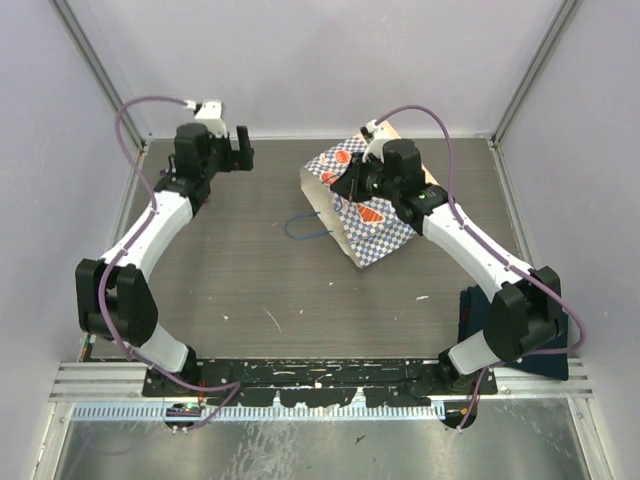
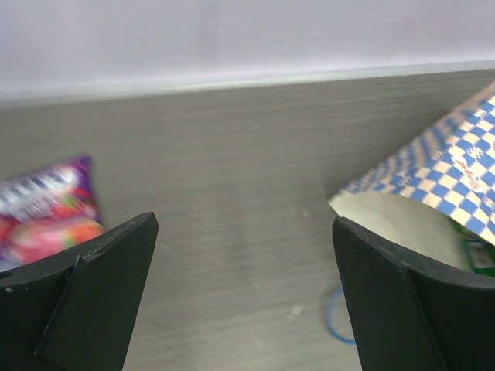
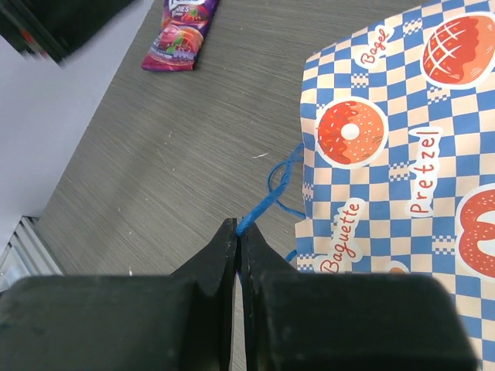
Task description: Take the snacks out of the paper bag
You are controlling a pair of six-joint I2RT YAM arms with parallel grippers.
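The paper bag (image 1: pixel 365 225) lies on its side at the back right of the table, its open mouth toward the left. My right gripper (image 3: pixel 238 228) is shut on the bag's thin blue cord handle (image 3: pixel 261 204), just left of the checkered bag (image 3: pixel 387 154); in the top view it (image 1: pixel 352 185) sits over the bag. My left gripper (image 2: pixel 244 232) is open and empty, high over the table between a purple snack packet (image 2: pixel 48 210) and the bag's mouth (image 2: pixel 402 224). A green packet (image 2: pixel 479 253) shows inside the bag. The purple packet also lies on the table in the right wrist view (image 3: pixel 182 32).
A second blue cord loop (image 1: pixel 305 230) lies on the table left of the bag. A dark blue cloth (image 1: pixel 562 345) sits at the near right by the right arm's base. Grey walls enclose the table on three sides.
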